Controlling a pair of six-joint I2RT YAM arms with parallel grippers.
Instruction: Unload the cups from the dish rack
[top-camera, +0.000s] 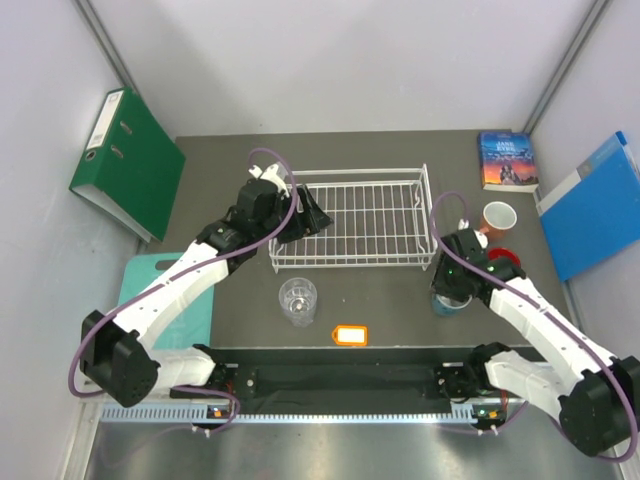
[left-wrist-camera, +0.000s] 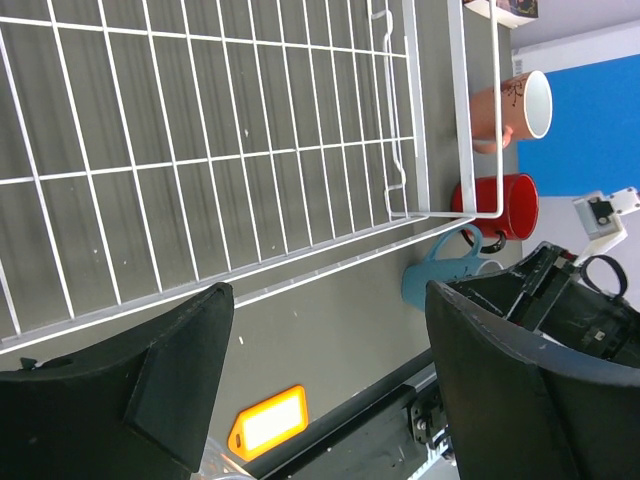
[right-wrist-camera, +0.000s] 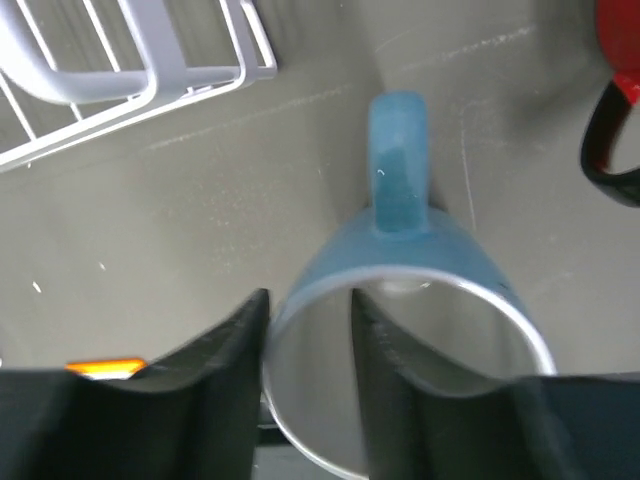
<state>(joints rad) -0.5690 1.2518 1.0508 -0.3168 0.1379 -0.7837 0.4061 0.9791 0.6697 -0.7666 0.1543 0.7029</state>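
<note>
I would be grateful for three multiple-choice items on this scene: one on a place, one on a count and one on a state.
1. Where does the glass stand?
A on a shelf
B on the table, in front of the rack
C inside the rack

2. How many mugs stand to the right of the rack?
A one
B two
C three

3. How is the left gripper?
A open and empty
B shut on a mug
C shut on the glass

Answers:
1 B: the top view shows the glass on the table, nearer the arms than the rack.
2 C: the pink mug, the red mug and the blue mug all stand there.
3 A: its jaws are wide apart, with only the rack's bare wires beyond them.
</note>
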